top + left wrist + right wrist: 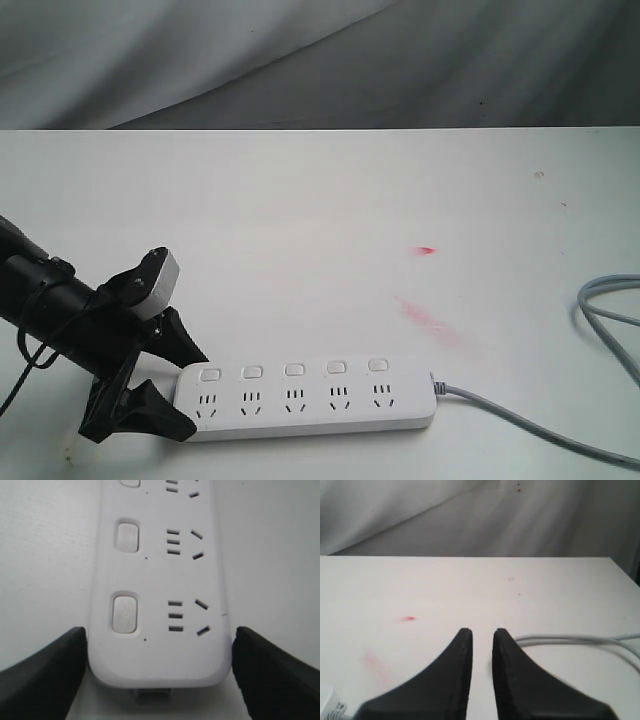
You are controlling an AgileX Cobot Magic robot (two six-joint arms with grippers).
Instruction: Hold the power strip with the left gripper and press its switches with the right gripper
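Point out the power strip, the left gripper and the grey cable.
power strip (315, 420), exterior view, face below the sockets
left gripper (193, 392), exterior view, midway between its fingertips
grey cable (465, 391), exterior view, stretch beside the strip's end

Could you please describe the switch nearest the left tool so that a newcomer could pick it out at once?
On the white table lies a long white power strip with a grey cable at one end. Five small switches run along it; the wanted switch is the last in the row, at the end held by the left tool, farthest from the cable.
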